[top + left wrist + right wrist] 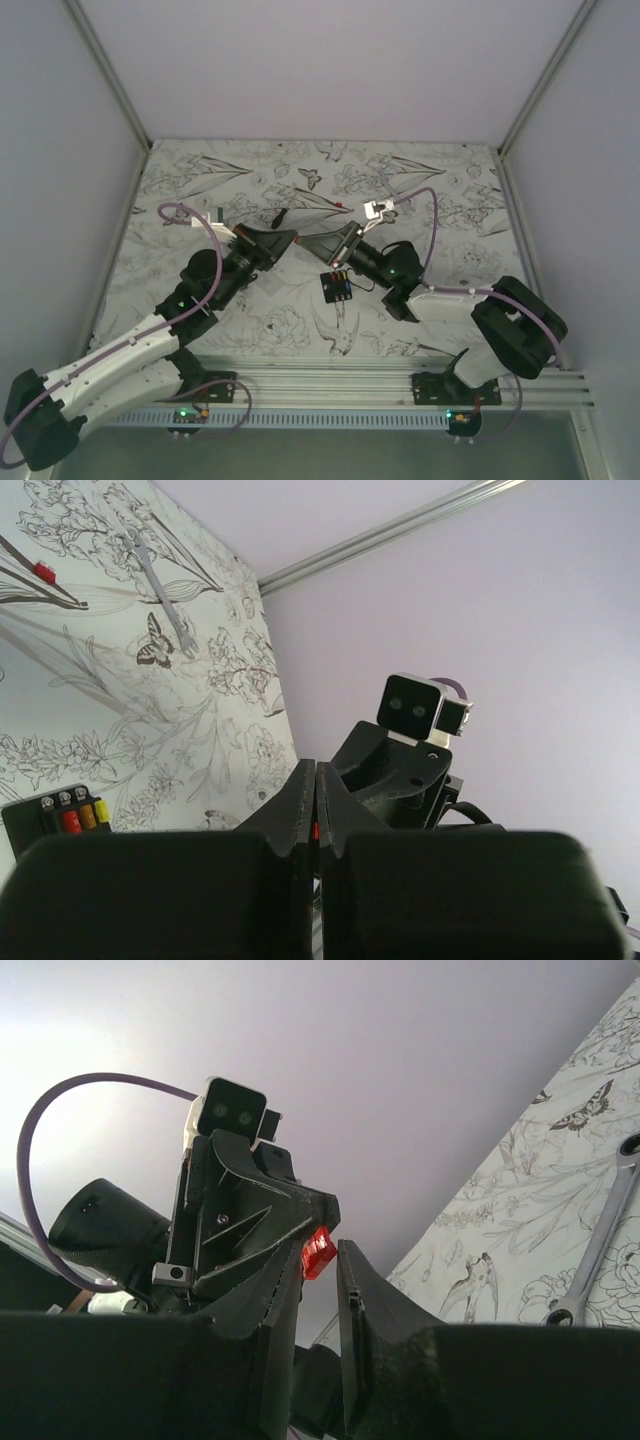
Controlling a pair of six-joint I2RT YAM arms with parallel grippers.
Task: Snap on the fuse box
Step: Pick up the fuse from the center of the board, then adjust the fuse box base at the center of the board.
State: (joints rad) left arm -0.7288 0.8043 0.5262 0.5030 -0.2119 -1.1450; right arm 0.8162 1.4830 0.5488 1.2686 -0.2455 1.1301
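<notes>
The fuse box [336,286] is a small black block with red, orange and yellow fuses in its top. It lies flat on the patterned mat in front of both arms and also shows low left in the left wrist view [52,818]. Above the mat the two grippers meet tip to tip. My left gripper [295,239] [315,772] is shut on a small red fuse [314,830]. That red fuse [318,1253] sticks out into the gap of my right gripper [304,243] [320,1248]. The right jaws stand a little apart around it, one finger against it.
A silver wrench [375,212] [166,602] [600,1245] lies on the mat behind the right arm. A thin black stick tool [278,217] lies behind the grippers. A loose red fuse [44,572] sits farther off. Grey walls close in the mat on three sides.
</notes>
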